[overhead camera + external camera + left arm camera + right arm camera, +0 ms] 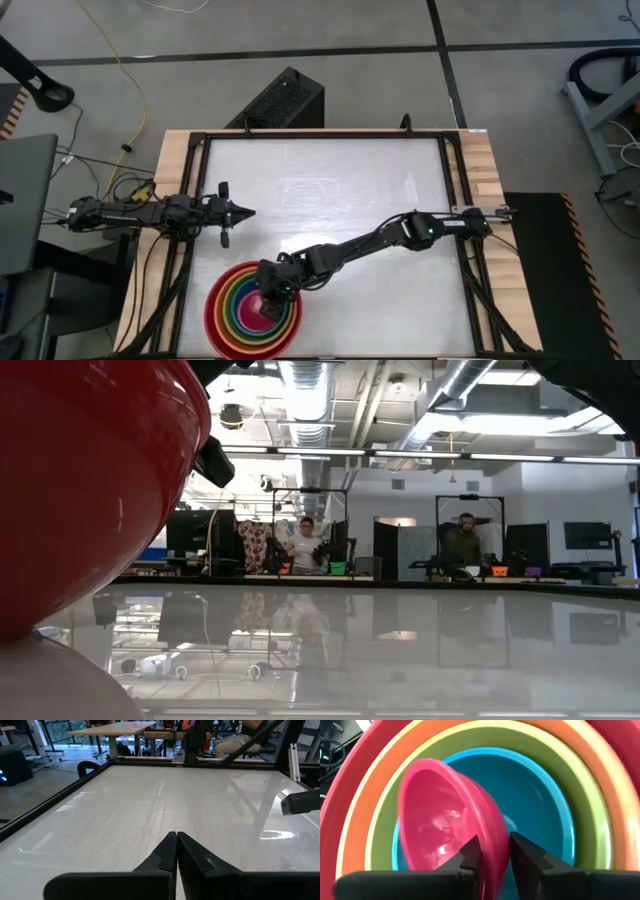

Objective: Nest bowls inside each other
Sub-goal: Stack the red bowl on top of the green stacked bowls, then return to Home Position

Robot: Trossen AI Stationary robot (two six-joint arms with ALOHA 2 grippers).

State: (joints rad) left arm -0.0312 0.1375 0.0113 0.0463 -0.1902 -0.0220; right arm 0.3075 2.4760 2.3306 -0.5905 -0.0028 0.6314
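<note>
The bowls stand nested at the table's near left: red (214,312) outermost, then orange (357,820), lime green (382,827) and teal blue (540,805). The magenta pink bowl (440,810) lies tilted inside the teal one, its mouth turned sideways. My right gripper (494,855) is open and slants down over the stack (268,300), with one finger on each side of the pink bowl's wall. My left gripper (176,847) is shut on nothing and points level above the table's left side (240,212). The low view shows only the red bowl's outer wall (90,490). My right gripper has one finger (470,857) inside the pink bowl and the other (527,857) outside it, straddling the wall (492,842) just below the rim. It comes slanting down from the table's right. Whether the fingers touch the wall, I cannot tell. The bowl leans tilted in the teal bowl.
The white table top (350,190) lies bare from the middle to the far and right edges, inside a black frame (455,200). Two people sit at desks in the room beyond the table (305,545).
</note>
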